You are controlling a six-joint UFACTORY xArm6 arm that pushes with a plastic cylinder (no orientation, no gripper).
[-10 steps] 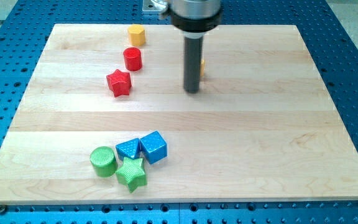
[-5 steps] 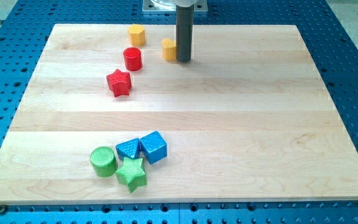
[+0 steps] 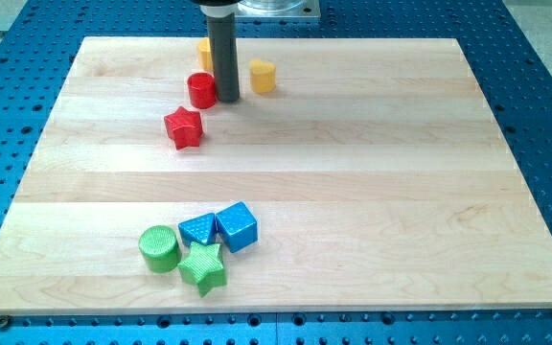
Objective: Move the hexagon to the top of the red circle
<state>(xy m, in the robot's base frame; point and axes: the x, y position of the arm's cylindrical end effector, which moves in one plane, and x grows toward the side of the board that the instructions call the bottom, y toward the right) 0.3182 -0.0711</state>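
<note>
My tip stands on the board near the view's top, just right of the red circle, touching it or nearly so. A yellow hexagon-like block lies above the red circle, partly hidden behind the rod. A second yellow block, its shape unclear, lies a little to the right of the rod.
A red star lies below-left of the red circle. Near the view's bottom left sit a green circle, a green star, a blue block and a blue cube, bunched together. The wooden board has blue pegboard around it.
The second yellow block first slid up and left with the rod. The rod then moved left past it and now stands between it and the red circle.
</note>
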